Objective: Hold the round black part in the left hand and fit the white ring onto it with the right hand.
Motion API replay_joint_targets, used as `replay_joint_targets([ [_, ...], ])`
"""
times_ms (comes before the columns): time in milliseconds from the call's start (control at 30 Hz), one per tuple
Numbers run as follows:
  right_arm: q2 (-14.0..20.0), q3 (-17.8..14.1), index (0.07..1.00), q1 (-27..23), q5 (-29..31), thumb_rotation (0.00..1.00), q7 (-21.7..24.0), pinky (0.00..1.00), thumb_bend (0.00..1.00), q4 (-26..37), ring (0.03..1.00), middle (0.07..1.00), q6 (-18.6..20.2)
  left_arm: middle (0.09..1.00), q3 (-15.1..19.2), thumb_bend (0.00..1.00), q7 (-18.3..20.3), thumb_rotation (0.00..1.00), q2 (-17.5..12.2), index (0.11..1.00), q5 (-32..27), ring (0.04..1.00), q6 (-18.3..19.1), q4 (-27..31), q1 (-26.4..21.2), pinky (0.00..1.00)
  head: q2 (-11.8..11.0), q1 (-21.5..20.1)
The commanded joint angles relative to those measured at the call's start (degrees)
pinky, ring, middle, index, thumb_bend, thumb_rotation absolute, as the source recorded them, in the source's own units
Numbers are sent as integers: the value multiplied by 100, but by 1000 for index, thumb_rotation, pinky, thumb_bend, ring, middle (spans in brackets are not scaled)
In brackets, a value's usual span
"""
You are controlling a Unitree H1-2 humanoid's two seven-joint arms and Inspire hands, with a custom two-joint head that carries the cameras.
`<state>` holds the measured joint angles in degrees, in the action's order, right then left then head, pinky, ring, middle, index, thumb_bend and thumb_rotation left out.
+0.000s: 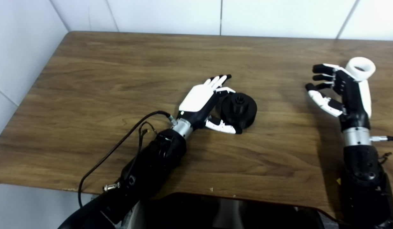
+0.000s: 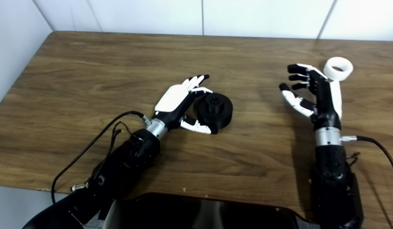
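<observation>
Your left hand (image 1: pixel 204 103) at frame center cups round black part (image 1: pixel 239 109), ribbed hub up, on table (image 1: pixel 120 79); grip unclear. Right hand (image 1: pixel 339 92) spread, empty. White ring (image 2: pixel 338 68) behind it, upper right, partly hidden.

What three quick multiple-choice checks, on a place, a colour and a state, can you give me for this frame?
1. Where is the ring?
A. on the black part
B. on the table behind the right robot hand
C. in the left robot hand

2. What colour is the ring?
A. white
B. red
C. blue

3. What is the right robot hand doing?
A. holding the ring
B. pressing the black part
C. open, holding nothing

Answers:
1 B: it lies on the table, far from the black part.
2 A: it is plainly white.
3 C: its fingers are spread, and the left robot hand cups the black part.
</observation>
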<state>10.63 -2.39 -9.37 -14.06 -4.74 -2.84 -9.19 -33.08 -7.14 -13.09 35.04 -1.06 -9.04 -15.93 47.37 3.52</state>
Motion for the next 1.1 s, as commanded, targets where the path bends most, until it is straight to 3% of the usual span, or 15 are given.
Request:
replay_joint_targets([
  [0,-42,-3,683,-133,-32,163,-93,551,471,192,670,706,-53,1000,-314,1000,542,384,24,648,182,1000,-104,-69,265,1000,11,-53],
  [333,-159,5,686,-134,-141,169,-122,550,467,242,666,708,41,1000,-196,1000,599,357,-46,644,134,1000,-269,-50,286,1000,28,-437],
  [633,-340,62,687,-129,-361,162,-166,567,470,405,668,710,324,1000,-80,1000,775,365,-140,646,59,1000,-362,28,308,1000,-60,-1106],
  [967,-496,144,685,-122,-535,256,-252,600,488,477,690,715,493,1000,46,1000,897,351,-253,646,38,1000,-494,119,369,1000,-170,-1831],
  [1067,-528,182,686,-111,-571,223,-271,597,476,519,689,718,552,1000,85,1000,965,328,-275,645,30,1000,-473,175,393,1000,-188,-1922],
])
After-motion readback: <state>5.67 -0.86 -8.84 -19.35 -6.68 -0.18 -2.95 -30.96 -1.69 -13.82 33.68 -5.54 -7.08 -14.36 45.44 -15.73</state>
